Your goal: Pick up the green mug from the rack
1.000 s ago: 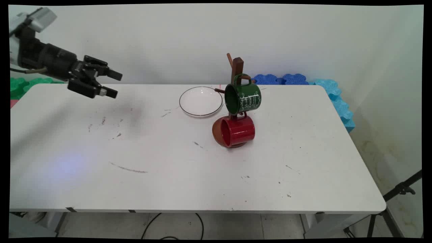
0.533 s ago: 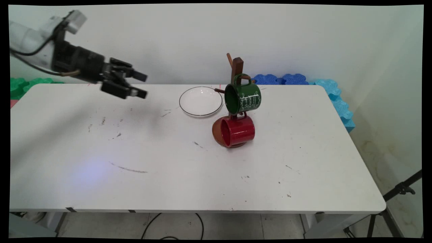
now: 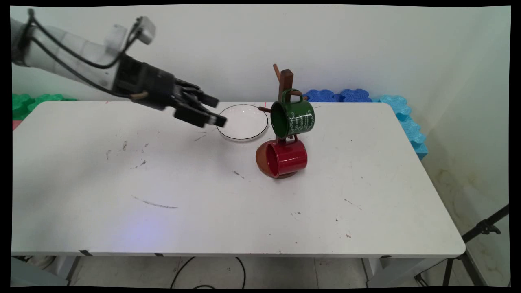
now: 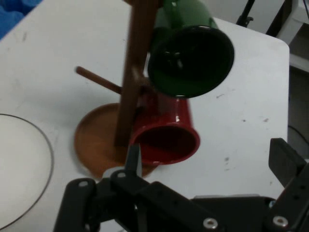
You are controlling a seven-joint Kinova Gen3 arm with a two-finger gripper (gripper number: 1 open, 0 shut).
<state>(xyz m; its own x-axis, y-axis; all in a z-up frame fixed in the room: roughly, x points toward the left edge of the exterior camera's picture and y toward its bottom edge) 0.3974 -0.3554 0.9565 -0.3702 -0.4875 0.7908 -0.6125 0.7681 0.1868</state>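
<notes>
Gripper [image 3: 217, 110]: black; arm [image 3: 77, 53] white, black cables.
Counter [image 3: 228, 211]: white, flecked with dark scuff marks.
Plate [image 3: 242, 122]: white, thin dark rim line.
Mug tree [image 3: 286, 81]: brown wood, round orange-brown base.
Upper mug [image 3: 294, 118]: dark green, white script pattern, dark inside.
Lower mug [image 3: 286, 158]: glossy red.
Foam mats [image 3: 403, 114]: blue and light blue at right; green at left.
Wall [image 3: 366, 44]: off-white.

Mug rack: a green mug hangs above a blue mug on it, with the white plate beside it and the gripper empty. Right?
Not quite. The lower mug is red, not blue: the main view shows the red mug under the green mug on the mug rack. The white plate does sit beside it, and the gripper holds nothing, its fingers apart.
</notes>
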